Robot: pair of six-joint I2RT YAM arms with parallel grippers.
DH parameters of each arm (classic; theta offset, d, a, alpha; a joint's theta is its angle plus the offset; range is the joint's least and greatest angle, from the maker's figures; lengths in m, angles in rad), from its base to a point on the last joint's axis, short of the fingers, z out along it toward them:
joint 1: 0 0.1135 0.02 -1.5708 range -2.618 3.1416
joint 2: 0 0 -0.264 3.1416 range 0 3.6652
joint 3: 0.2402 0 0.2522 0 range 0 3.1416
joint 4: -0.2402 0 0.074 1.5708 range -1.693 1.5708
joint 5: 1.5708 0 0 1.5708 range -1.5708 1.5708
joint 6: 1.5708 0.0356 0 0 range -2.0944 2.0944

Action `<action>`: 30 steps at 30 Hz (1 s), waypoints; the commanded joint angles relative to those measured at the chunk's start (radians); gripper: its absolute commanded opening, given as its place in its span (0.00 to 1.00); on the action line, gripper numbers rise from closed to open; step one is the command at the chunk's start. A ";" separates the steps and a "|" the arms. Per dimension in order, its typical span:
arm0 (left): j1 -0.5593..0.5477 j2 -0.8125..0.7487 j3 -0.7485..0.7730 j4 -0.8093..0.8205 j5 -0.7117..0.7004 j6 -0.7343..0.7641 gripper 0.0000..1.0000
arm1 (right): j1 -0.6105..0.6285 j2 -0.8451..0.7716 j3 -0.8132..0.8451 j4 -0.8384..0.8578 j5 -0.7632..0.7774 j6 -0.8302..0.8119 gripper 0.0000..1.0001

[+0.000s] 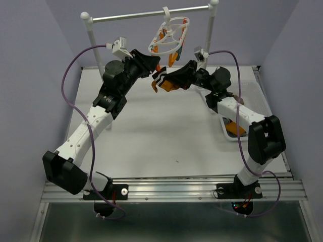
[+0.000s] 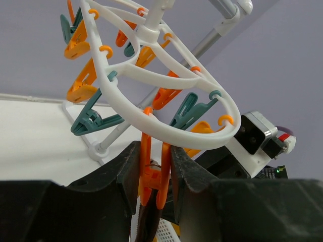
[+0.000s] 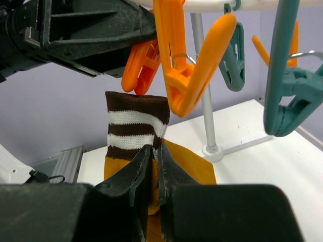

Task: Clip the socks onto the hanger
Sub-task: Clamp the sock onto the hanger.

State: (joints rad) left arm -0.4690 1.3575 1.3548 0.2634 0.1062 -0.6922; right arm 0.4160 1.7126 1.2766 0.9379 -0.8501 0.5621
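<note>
I see no sock clipped to the hanger [image 2: 176, 132] yet, so nearly everything is left. My left gripper [image 2: 154, 171] squeezes an orange clip [image 3: 143, 68] on its ring. My right gripper [image 3: 153, 166], clenched on a mustard striped-cuff sock [image 3: 135, 126], holds the cuff just below that clip.

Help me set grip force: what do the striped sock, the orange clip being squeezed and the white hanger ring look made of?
Sock: soft knitted fabric, matte; ribbing shows in the striped cuff. Orange clip: moulded plastic, smooth and slightly glossy, judging by its hard edges. Hanger ring: likely the same rigid plastic, white, with soft highlights.
</note>
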 commanded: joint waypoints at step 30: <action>0.007 -0.028 -0.017 0.048 -0.040 0.033 0.00 | 0.021 -0.061 0.119 -0.189 -0.004 0.019 0.01</action>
State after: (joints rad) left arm -0.4690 1.3575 1.3499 0.2665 0.0887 -0.6773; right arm 0.4278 1.7008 1.3437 0.7525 -0.8619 0.5510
